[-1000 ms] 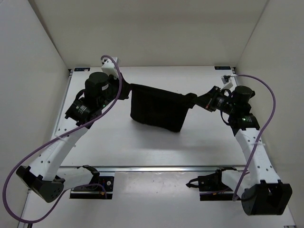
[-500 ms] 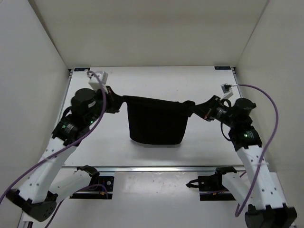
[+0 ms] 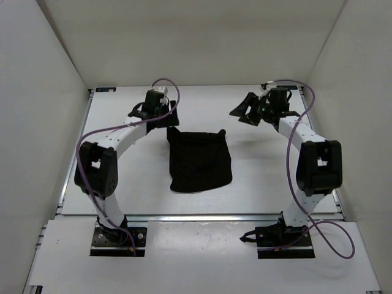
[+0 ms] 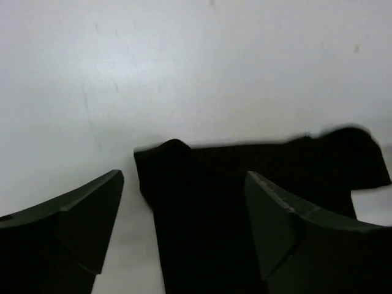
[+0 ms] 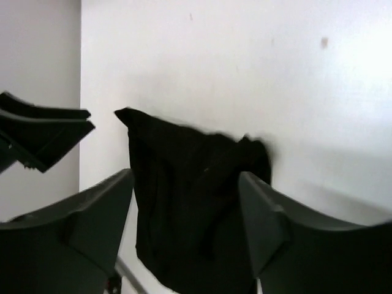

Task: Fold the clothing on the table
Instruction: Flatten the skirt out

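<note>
2 tools (image 4: 184, 174) (image 5: 185, 173) gape near clothing (image 3: 199, 160).

the left arm (image 3: 119, 133) is rising from its base to a sharply bent elbow, then arcing forward and inward, with its wrist sitting left of centre on the far side. the left gripper (image 4: 184, 179) is tilting downward, its jaws standing apart and both fingers (image 4: 86, 214) showing wide of each other. the right arm (image 3: 293, 131) is mirroring this, folding at its elbow and stretching to the far side. the right gripper (image 5: 185, 177) is pointing toward the left, its jaws likewise spread.
</note>
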You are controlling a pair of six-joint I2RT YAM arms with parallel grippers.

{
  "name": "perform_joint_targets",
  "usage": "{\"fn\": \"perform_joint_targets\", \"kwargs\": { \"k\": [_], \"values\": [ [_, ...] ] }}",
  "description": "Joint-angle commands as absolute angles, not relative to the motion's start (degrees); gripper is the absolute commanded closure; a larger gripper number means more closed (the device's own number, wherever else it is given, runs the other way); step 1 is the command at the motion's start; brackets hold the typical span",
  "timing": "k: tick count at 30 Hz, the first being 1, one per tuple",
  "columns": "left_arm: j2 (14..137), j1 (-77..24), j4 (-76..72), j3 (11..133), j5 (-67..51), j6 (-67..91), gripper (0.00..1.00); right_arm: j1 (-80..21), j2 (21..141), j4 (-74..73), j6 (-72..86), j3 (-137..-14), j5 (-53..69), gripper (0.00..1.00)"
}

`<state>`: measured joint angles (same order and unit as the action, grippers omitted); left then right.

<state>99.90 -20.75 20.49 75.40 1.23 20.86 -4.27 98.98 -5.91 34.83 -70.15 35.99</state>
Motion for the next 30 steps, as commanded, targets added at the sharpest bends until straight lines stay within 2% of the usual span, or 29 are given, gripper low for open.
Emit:
{"fn": "perform_joint_targets", "kwargs": {
  "k": [1,3,7,10,13,17,27,30],
  "values": [
    [103.88,-18.2,16.26,86.45,3.34,20.04,0.02,-3.25,103.61,-1.32,30.77,-80.04,38.85,0.31],
    [107.65,-17.93,17.04,91.39,4.04,19.43,0.01,-2.55,105.46,-2.02,29.19,-82.52,38.42,0.24],
    [108.9,-17.93,18.37,95.02,4.83,18.81,0.01,-2.46,108.72,-7.72,22.61,-85.34,37.18,0.26],
    [106.79,-18.37,16.36,88.26,3.69,18.72,0.01,-3.16,108.9,-8.7,17.16,-82.8,37.88,0.29],
    [103.37,-18.72,12.05,78.69,2.55,18.46,0.01,-4.22,108.02,-7.83,13.19,-77.88,38.05,0.26],
    [103.0,-18.1,11.69,75.06,0.36,19.77,0.02,-5.7,109.68,-5.98,11.42,-76.99,40.34,0.27],
    [109.07,-15.73,8.96,75.06,-2.55,22.41,0.08,-11.77,124.53,-16.78,2.73,-97.47,33.32,0.28],
    [110.65,-15.12,8.44,75.67,-4.12,22.15,0.11,-12.13,127.78,-17.22,3.08,-100.19,33.84,0.36]
  ]
}}
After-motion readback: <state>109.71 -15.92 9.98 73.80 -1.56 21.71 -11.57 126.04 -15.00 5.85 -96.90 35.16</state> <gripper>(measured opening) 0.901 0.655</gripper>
